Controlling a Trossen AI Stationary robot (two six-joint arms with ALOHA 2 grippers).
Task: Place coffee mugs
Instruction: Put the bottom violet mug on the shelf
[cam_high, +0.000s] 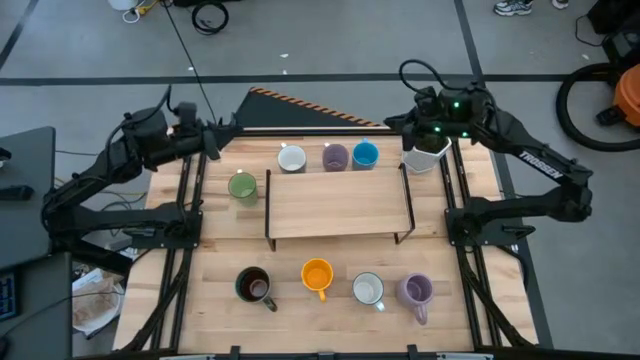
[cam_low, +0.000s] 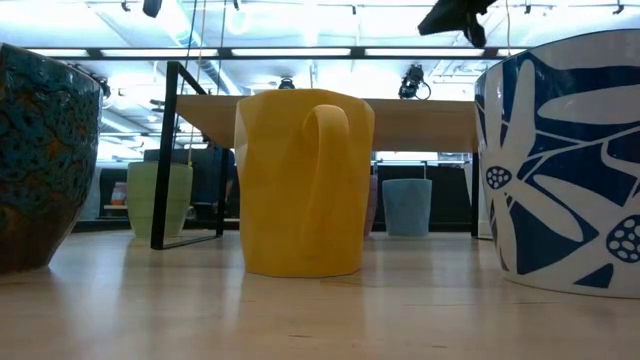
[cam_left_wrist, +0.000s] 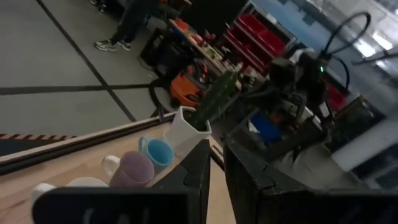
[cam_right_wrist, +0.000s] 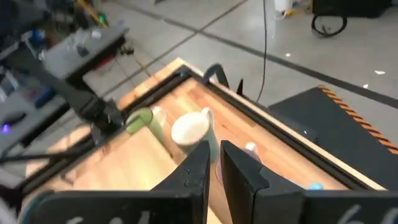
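High view gives you the clearest layout: four mugs stand in a row along the lower part of the table (cam_high: 330, 320), from left to right a dark brown mug (cam_high: 253, 286), an orange mug (cam_high: 316, 275), a pale grey-white mug (cam_high: 368, 289) and a taller lavender mug (cam_high: 416, 291). Just above the top edge of the wooden shelf (cam_high: 338, 205) at frame centre you see a white mug (cam_high: 291, 158), a lavender mug (cam_high: 335, 157) and a blue mug (cam_high: 365, 155) side by side, with a green mug (cam_high: 242, 186) at the shelf's upper left corner. The mugs you can see into look empty. A white planter (cam_high: 424, 156) sits at the upper right; your left wrist view shows a green cactus (cam_left_wrist: 214, 99) in it.

The left gripper (cam_high: 212, 140) hangs over the table's upper left corner, its fingers (cam_left_wrist: 249, 171) drawn nearly together with nothing between them. The right gripper (cam_high: 410, 128) sits at the upper right, just beside the planter, its fingers (cam_right_wrist: 242, 171) likewise pinched close on nothing.
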